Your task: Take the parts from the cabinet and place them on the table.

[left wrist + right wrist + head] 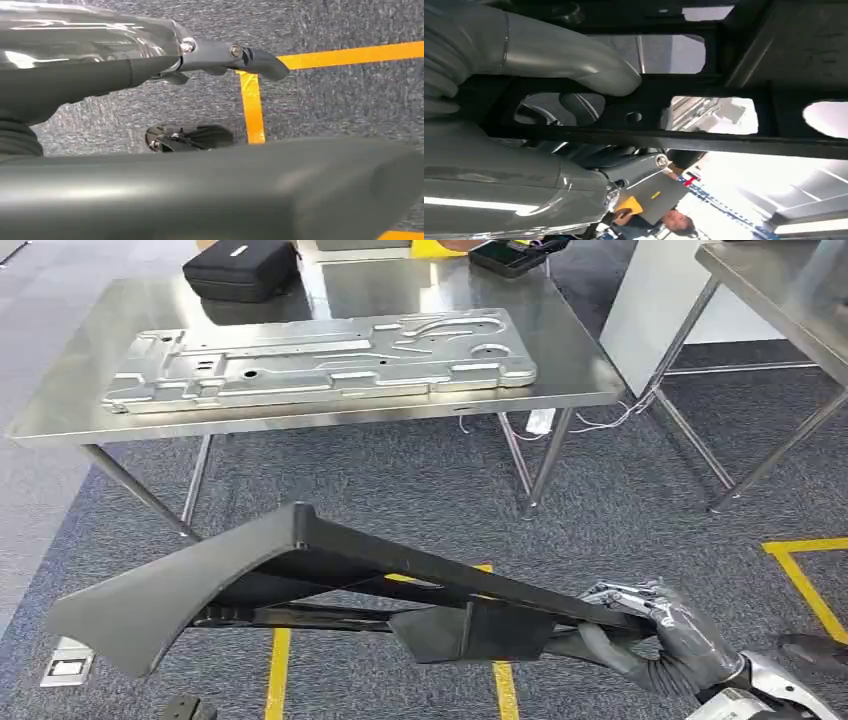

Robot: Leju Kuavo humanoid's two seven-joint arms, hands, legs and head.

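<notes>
A long dark grey plastic part [300, 560] hangs tilted above the carpet in the head view. My right hand [670, 630] grips its right end, thumb underneath and fingers curled over the top edge. In the right wrist view the thumb [569, 57] lies across the part's black ribbed frame [674, 135]. My left hand [150, 60] has its fingers stretched straight out with nothing between them. The hand's grey thumb [200, 190] passes close beside them. The steel table [300, 423] stands ahead of me and bears a large silver stamped metal panel [320, 365].
A black case [240, 270] sits at the table's far edge. A second steel table [770, 280] stands at the right with slanted legs. Yellow floor lines [810, 580] and a floor socket [68, 665] mark the carpet. A person [674, 220] is behind me.
</notes>
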